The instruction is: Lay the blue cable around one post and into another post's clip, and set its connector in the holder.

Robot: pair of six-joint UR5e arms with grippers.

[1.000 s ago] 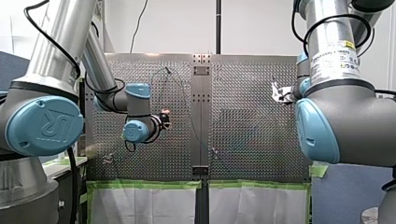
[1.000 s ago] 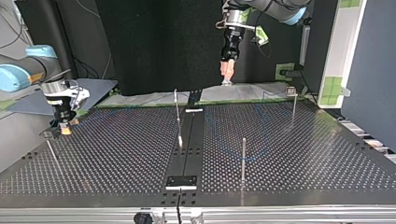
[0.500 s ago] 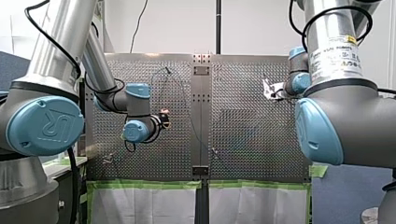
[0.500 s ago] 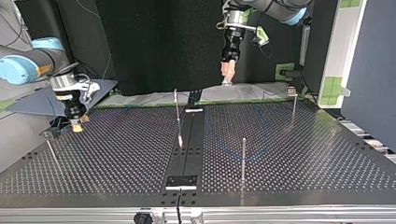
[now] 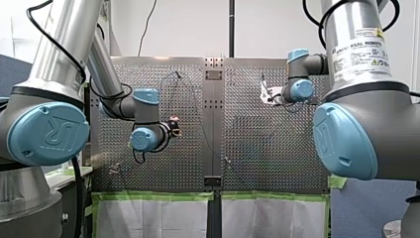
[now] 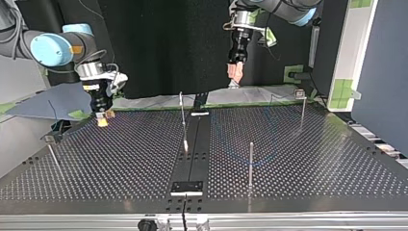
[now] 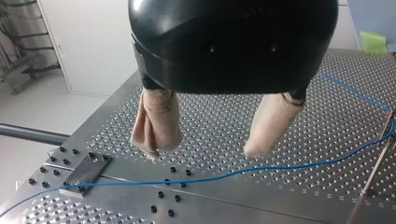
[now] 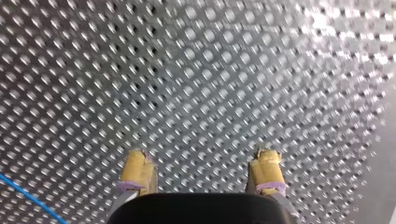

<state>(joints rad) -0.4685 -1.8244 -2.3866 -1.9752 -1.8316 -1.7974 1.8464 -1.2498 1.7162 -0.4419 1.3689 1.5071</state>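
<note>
Slippage is risked at pickup: the thin blue cable lies flat on the table, while left gripper and right gripper are held wide open, empty.

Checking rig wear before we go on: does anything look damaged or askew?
The beige pads on my left gripper look wrinkled and ragged at the tips. In the top view the middle post seems to lean; the front post stands upright.
</note>
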